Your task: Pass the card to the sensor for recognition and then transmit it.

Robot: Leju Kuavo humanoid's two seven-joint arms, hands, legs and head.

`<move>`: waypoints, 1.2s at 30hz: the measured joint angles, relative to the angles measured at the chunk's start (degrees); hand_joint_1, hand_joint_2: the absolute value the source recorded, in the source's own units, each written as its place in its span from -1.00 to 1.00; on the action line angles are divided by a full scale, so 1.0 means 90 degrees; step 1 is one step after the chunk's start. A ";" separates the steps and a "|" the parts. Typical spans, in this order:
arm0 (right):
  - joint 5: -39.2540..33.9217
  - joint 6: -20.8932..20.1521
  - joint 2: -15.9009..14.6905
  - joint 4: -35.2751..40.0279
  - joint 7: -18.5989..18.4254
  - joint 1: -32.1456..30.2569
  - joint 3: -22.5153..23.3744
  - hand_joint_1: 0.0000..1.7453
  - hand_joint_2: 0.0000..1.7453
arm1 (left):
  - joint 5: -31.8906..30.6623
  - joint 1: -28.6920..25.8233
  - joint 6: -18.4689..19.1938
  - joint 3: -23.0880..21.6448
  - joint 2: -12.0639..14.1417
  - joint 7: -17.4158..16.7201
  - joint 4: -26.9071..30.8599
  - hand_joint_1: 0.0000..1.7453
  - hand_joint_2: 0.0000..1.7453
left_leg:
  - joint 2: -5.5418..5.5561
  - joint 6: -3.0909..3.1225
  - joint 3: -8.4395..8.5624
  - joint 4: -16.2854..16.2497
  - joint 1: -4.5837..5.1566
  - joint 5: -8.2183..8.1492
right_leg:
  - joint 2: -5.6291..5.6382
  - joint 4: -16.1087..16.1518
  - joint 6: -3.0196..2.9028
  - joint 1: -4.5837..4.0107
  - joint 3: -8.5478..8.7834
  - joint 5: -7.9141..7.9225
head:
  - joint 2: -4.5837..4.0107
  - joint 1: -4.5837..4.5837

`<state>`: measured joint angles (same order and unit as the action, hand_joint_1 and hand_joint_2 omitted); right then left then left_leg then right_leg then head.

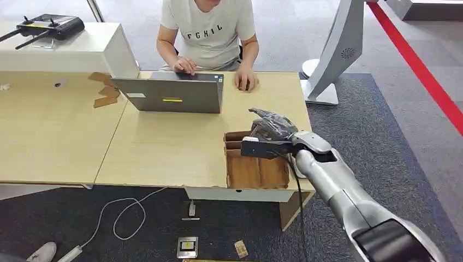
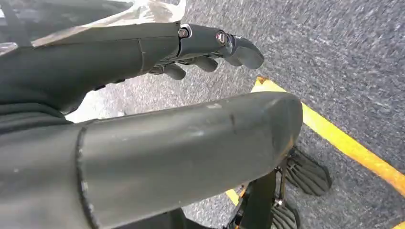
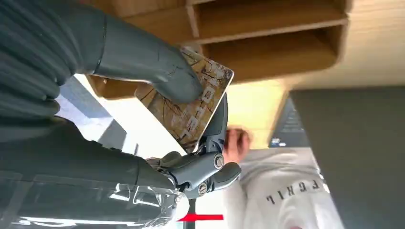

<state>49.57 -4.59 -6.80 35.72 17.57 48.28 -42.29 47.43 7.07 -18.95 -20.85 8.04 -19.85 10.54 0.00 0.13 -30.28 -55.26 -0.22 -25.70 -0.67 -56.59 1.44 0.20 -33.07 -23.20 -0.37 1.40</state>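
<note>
Right hand (image 1: pixel 271 129) is up over the near-right part of the table (image 1: pixel 164 147), just above the wooden tray (image 1: pixel 256 169) with its slotted compartments. Right wrist view: card (image 3: pixel 188 107), brown patterned print, is pinched between the thick thumb on its face and the darker fingers (image 3: pixel 217 119) behind its edge, so the fingers are clamped on the card. Card sits tilted, clear of the tray's dividers, not touching them as far as I can tell.

Left hand (image 2: pixel 210 47) hangs low over grey carpet with a yellow floor line (image 2: pixel 344 143) beneath it; fingers loosely curled, slightly apart, nothing in them.

On the floor in front of the table: a small black-and-white device (image 1: pixel 187 246), a white cable (image 1: pixel 123 213), a small brown card-like piece (image 1: pixel 240 249).

Mid-table: grey laptop (image 1: pixel 174 93), lid up, back toward the robot. Behind it a person in a white T-shirt (image 1: pixel 210 27) sits with one hand on the keyboard and the other flat on the table.

Far left: white raised block (image 1: pixel 71 52) with a black antenna controller (image 1: pixel 49 24) on top. Far right: white stand (image 1: pixel 338 49) on the carpet, red floor stripe (image 1: pixel 420 68) beyond.
</note>
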 joint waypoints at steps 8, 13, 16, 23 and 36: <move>0.0058 0.0515 0.0168 -0.0250 0.0248 0.0452 -0.0070 1.00 1.00 | 0.0019 -0.0002 -0.0005 -0.0015 -0.0034 -0.0083 0.0000 -1.00 -1.00 | 0.0000 -0.0004 0.0000 0.0000 0.0000 0.0003 | 0.0000 0.0000 0.0000 0.0000 0.0000 0.0001 | 0.0000 0.0002; 0.0134 0.0734 0.0267 -0.0389 0.0355 0.0702 -0.0090 1.00 1.00 | 0.0058 -0.0004 -0.0005 -0.0024 -0.0041 -0.0041 0.0000 -1.00 -1.00 | 0.0000 -0.0004 0.0000 0.0000 0.0000 0.0003 | 0.0000 0.0000 0.0000 0.0000 0.0000 0.0001 | 0.0000 0.0002; 0.0153 0.0787 0.0321 -0.0467 0.0357 0.0768 -0.0102 1.00 1.00 | 0.0107 -0.0005 -0.0007 -0.0024 -0.0051 0.0010 0.0000 -1.00 -1.00 | 0.0000 -0.0004 -0.0001 0.0000 0.0000 0.0003 | 0.0000 0.0000 0.0000 0.0000 0.0000 0.0001 | 0.0000 0.0002; 0.0172 0.0874 0.0394 -0.0622 0.0357 0.0783 -0.0134 1.00 1.00 | 0.0124 -0.0010 0.0187 -0.0025 -0.0056 0.0097 0.0000 -1.00 -1.00 | 0.0001 -0.0004 -0.0001 0.0000 0.0000 0.0003 | 0.0000 0.0000 0.0000 0.0000 -0.0001 0.0000 | 0.0000 0.0002; 0.0253 0.1125 0.0384 -0.0850 0.0265 0.0969 -0.0134 1.00 1.00 | 0.0143 -0.0009 0.0041 -0.0029 -0.0039 0.0053 0.0000 -1.00 -1.00 | 0.0001 -0.0004 0.0000 0.0000 0.0000 0.0003 | 0.0000 0.0000 0.0000 0.0000 0.0000 0.0001 | 0.0000 0.0002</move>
<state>51.84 5.53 -3.35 28.06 19.96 57.00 -43.50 48.72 6.99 -18.58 -21.11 7.69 -19.37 10.54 0.01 0.09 -30.29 -55.27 -0.22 -25.67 -0.67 -56.59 1.44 0.20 -33.08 -23.20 -0.37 1.42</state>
